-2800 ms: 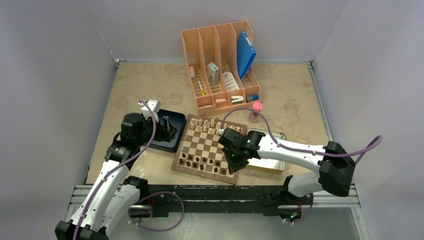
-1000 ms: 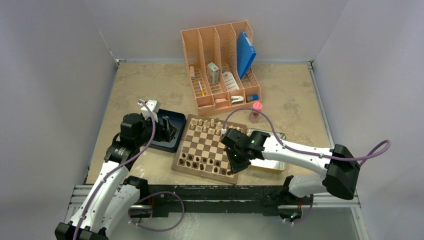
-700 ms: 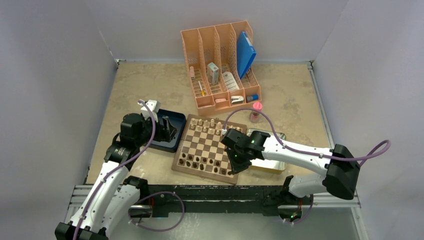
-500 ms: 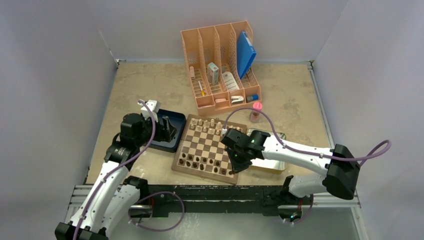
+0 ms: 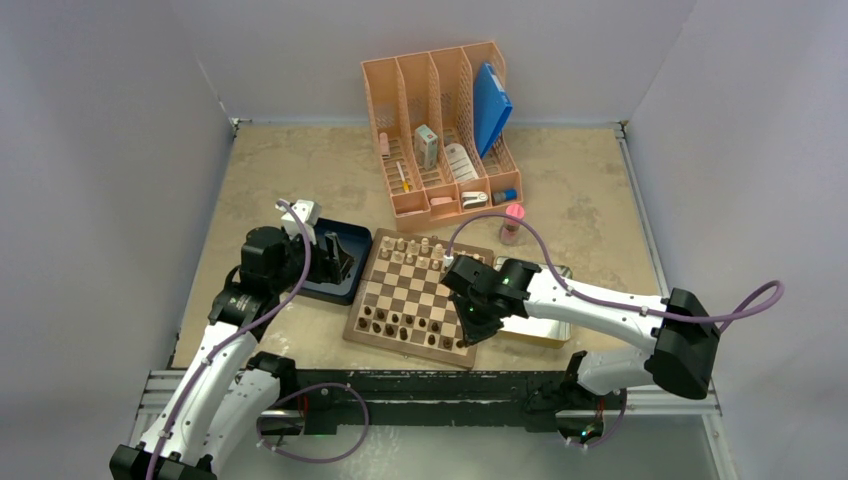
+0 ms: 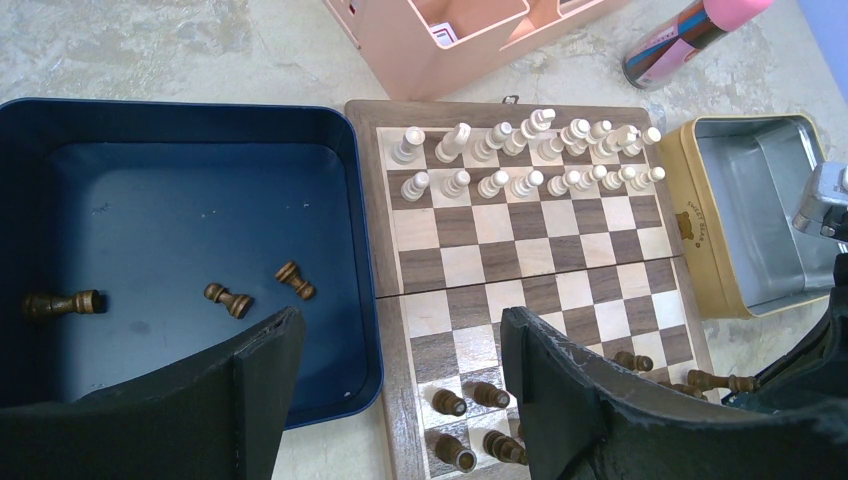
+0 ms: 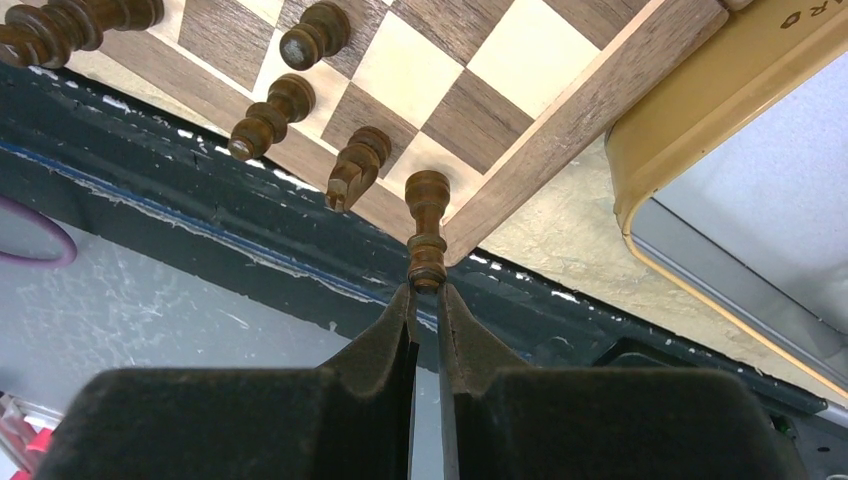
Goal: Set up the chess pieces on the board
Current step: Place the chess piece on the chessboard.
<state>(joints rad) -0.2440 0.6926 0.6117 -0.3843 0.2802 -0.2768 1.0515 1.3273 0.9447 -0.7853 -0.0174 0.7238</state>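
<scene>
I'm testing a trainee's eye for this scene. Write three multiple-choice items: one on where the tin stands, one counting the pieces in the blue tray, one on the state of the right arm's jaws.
1. Relative to the board, the metal tin stands: A) to its left; B) to its right; C) behind it.
2. Dark pieces lying in the blue tray, left wrist view: A) three; B) one; C) six.
3. The jaws of the right gripper are: A) wide open; B) shut on a pale piece; C) shut on a dark piece.

1 B: the tin sits just off the board's right edge.
2 A: three lie on the tray's floor.
3 C: the jaws pinch one end of the piece by the board's near right corner.
</scene>
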